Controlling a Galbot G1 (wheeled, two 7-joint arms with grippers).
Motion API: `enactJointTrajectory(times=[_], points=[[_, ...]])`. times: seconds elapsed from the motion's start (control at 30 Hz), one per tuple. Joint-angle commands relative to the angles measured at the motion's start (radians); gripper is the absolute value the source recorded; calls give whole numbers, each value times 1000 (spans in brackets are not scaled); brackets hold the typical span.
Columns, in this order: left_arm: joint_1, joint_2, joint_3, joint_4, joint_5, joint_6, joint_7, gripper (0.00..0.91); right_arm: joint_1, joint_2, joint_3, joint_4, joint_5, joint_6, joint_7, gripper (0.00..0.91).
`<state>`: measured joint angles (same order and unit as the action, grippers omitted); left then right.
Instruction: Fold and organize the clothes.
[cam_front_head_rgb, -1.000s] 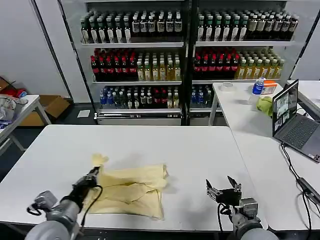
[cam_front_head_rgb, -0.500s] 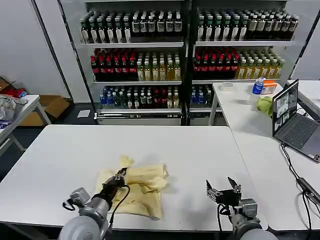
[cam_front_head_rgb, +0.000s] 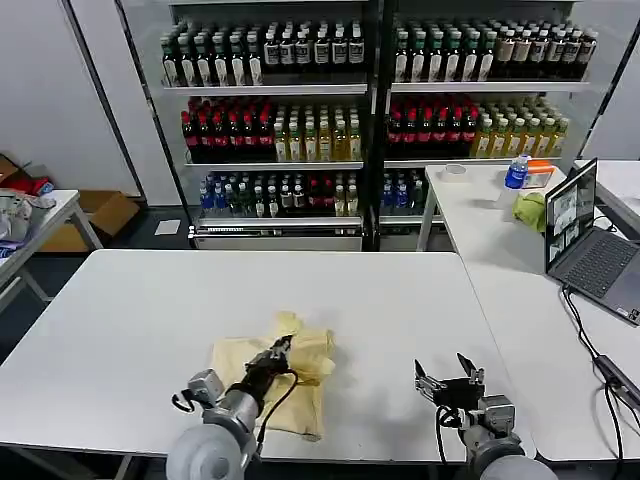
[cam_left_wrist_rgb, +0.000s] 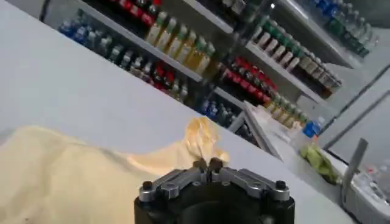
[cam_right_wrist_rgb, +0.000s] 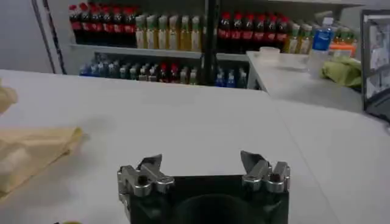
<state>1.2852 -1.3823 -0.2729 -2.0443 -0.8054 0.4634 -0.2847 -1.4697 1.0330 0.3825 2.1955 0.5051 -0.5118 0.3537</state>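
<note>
so the left gripper has its jaws pinched together on a bit of the T-shirt. In the left wrist view the left gripper shows its tips meeting with pale cream fabric bunched right at them, and a peak of cloth stands up just past the tips. My read is that it's got an edge or sleeve and is carrying it across the rest of the shirt to make a fold, which would explain why the cloth is lifted in a ridge there instead of lying flat

the shirt itself sits on the white table, near the front edge and a little to the robot's left of centre. The bit nearest the robot lies flat, the far right part is rumpled and doubled up. From the right wrist view you can see its edge lying on the tabletop, well apart from that arm

right gripper is just parked low over the table on the robot's right, jaws wide apart, holding nothing, and the same right gripper faces bare tabletop. Probably waiting its turn so it stays out of the way of the fold

laptop is over on the other table, nothing to do with this
</note>
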Motion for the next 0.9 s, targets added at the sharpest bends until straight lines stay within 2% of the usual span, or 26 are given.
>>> enactJointTrajectory(times=[0.03,0.23,0.43,0.5,0.7,0.9], points=[[-18,-5,59,40,58,0,37,907,-1,-1,3,3,0,1,-1,907],[34,17,65,-84,-30,-10,64,907,3,1,2,1,0,3,-2,907],[96,38,-63,-228,-185,-12,68,907,0,8,-1,2,-3,4,-3,907],[119,68,-136,-248,-218,-10,67,907,0,12,-2,0,-4,5,-3,907],[177,159,-334,-185,-143,5,72,907,3,29,-10,-3,-12,6,-5,907],[225,190,-394,-86,-52,24,101,907,7,35,-7,-3,-14,5,-5,907]])
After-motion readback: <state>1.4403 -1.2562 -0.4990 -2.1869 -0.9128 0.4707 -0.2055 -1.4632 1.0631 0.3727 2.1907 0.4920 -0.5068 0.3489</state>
